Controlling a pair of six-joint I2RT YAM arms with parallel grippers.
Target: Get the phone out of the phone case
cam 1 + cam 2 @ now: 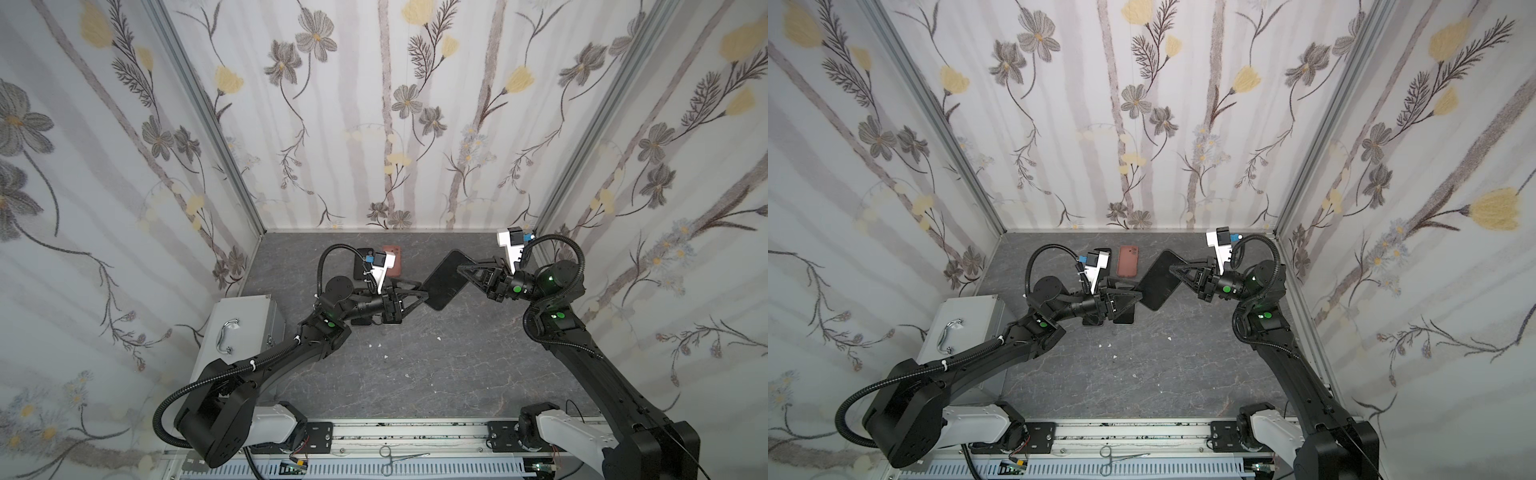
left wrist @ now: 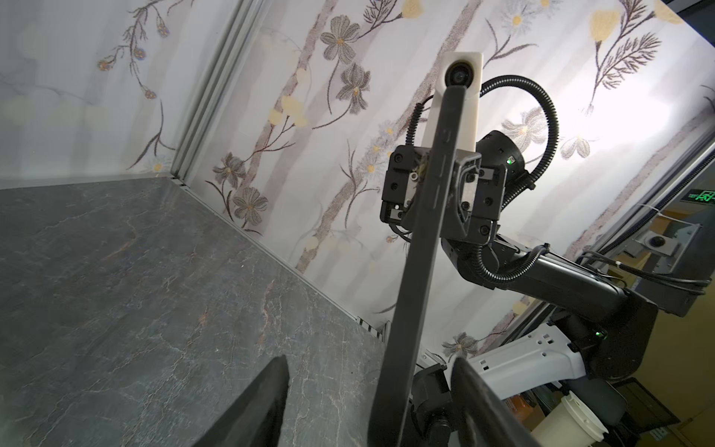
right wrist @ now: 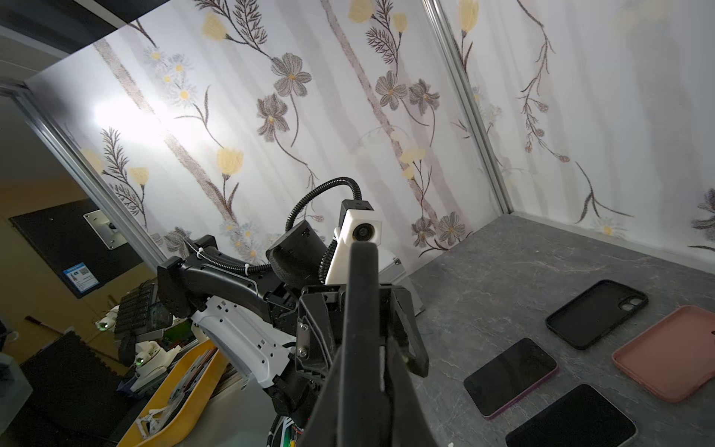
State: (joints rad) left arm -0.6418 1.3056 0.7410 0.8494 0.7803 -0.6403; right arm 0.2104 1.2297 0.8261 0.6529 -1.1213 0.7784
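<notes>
Holding the cased phone (image 1: pixel 446 282) aloft over the table (image 1: pixel 415 374), the right gripper (image 1: pixel 461 268) pinches its far end in both top views, while the left gripper (image 1: pixel 426 294) reaches its near end. In the left wrist view that gripper's fingers (image 2: pixel 271 402) stand parted either side of the phone's edge, not touching it; in the right wrist view the right jaws clamp the edge. Separation looks not yet begun: next the left must close on the case rim and peel.
</notes>
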